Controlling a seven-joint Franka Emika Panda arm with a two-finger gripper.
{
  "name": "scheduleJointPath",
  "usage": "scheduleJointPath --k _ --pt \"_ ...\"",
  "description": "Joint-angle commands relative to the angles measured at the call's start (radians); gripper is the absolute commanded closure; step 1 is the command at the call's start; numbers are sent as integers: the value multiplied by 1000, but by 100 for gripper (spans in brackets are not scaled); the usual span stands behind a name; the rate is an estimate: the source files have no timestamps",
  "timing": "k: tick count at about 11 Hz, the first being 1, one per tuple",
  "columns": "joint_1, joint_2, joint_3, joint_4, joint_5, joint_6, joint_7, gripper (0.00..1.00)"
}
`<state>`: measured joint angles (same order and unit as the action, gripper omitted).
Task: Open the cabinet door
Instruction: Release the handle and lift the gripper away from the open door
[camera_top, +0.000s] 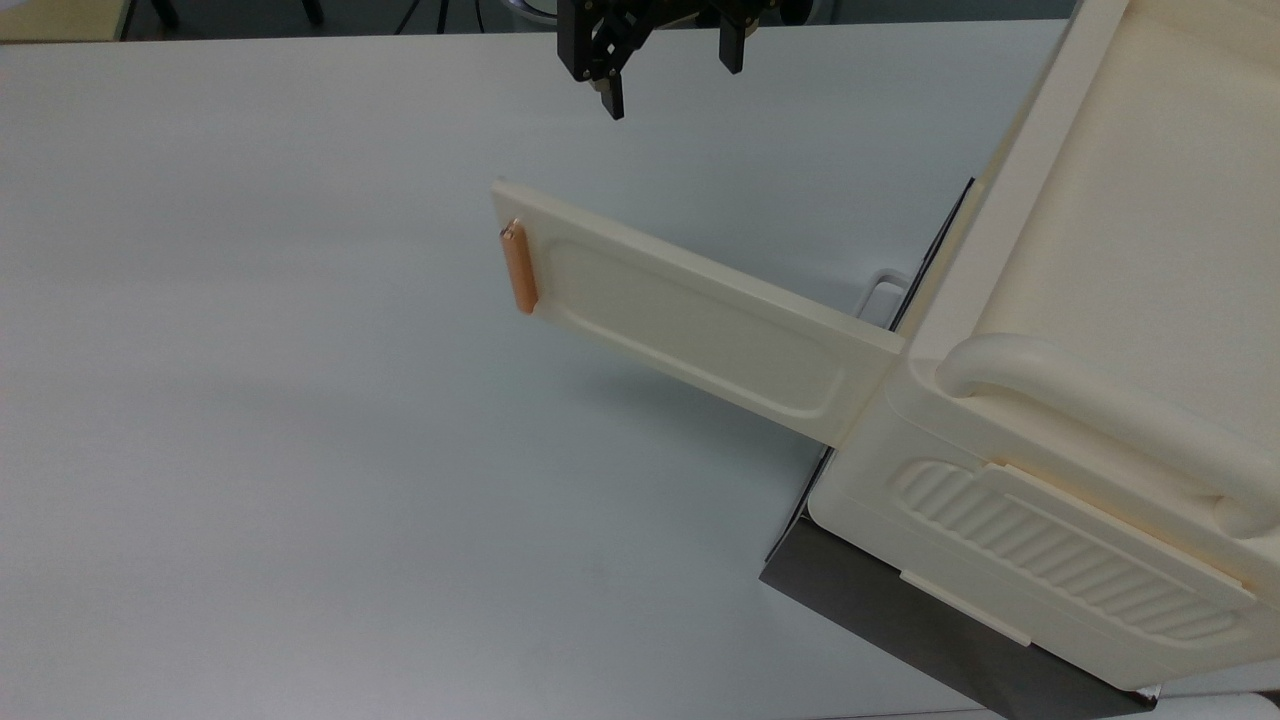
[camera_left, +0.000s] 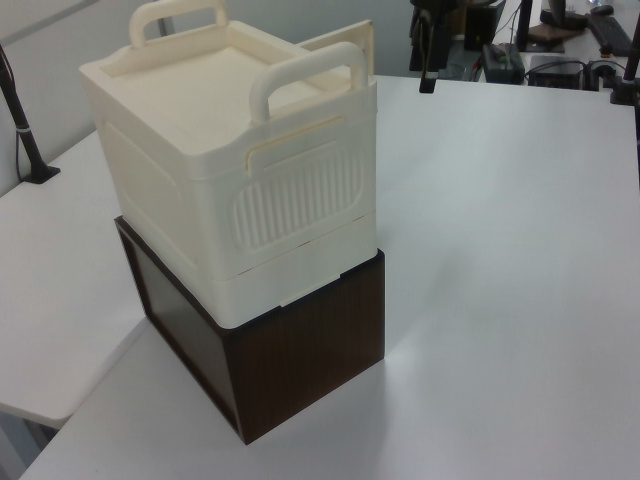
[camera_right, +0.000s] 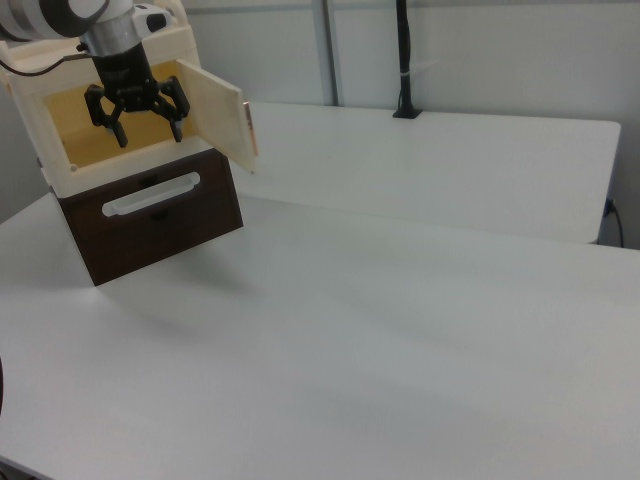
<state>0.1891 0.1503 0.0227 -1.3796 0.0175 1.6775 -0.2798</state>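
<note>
The cabinet door (camera_top: 690, 320) stands swung wide; the gripper (camera_top: 665, 85) hovers apart, fingers spread and empty, apparently done with it.

Cabinet door (camera_top: 690, 320) stood swung wide from the cabinet (camera_top: 1100, 400); the gripper (camera_top: 668, 75), fingers spread, hovered apart above the table (camera_top: 250, 400).

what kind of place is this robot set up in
Probably an office or lab workspace. The cabinet sits on a wide white desk with plain partition panels behind it, and in the left view computer gear and cables crowd the far edge beyond the gripper.
</note>
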Motion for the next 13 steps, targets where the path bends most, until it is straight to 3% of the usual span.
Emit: scheduleJointPath --k 1,3,7,10,13 --pt "1 -12 0 -30 -10 65 31 0" --pt "0 -11 0 -59 -13 198 31 0" --pt "-39 0 0 -59 -40 231 30 0" --pt "-36 -11 0 -85 -59 176 69 0" --pt "-33 -32 -6 -88 -91 -8 206 0"
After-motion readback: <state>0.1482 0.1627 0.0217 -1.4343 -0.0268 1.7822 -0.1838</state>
